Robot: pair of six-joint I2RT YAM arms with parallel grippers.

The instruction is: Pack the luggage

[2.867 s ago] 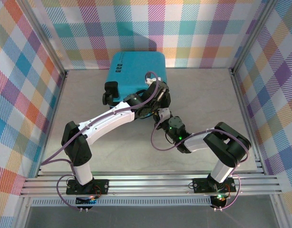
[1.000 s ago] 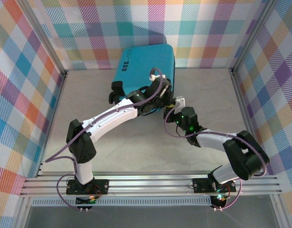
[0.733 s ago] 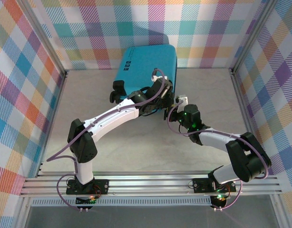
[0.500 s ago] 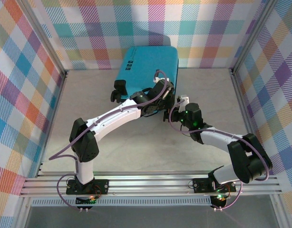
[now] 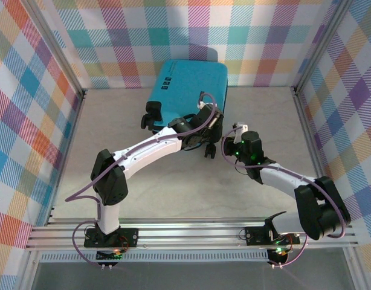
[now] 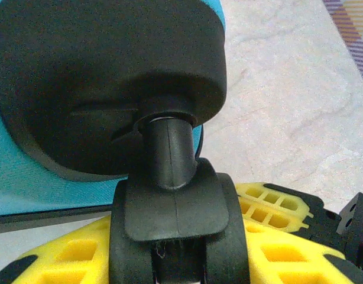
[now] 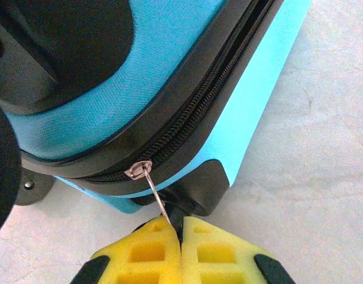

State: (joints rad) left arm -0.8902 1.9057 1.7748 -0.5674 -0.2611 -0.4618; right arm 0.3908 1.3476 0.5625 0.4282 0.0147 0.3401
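The luggage, a turquoise hard-shell suitcase, lies closed at the back centre of the table. My left gripper is at its near right corner, shut on one black wheel. The yellow fingers press against both sides of that wheel. The wheel's black housing looms above it. My right gripper is just right of that corner. It is shut on the thin metal zipper pull, which hangs from the slider on the black zipper band.
Plaid walls with metal frame posts enclose the table on three sides. Another black wheel sticks out at the suitcase's near left corner. Bare tabletop lies between the arms and the near rail.
The right gripper has moved to the right with the zipper pull, round the suitcase's near right corner. The left arm and the suitcase have shifted slightly right.
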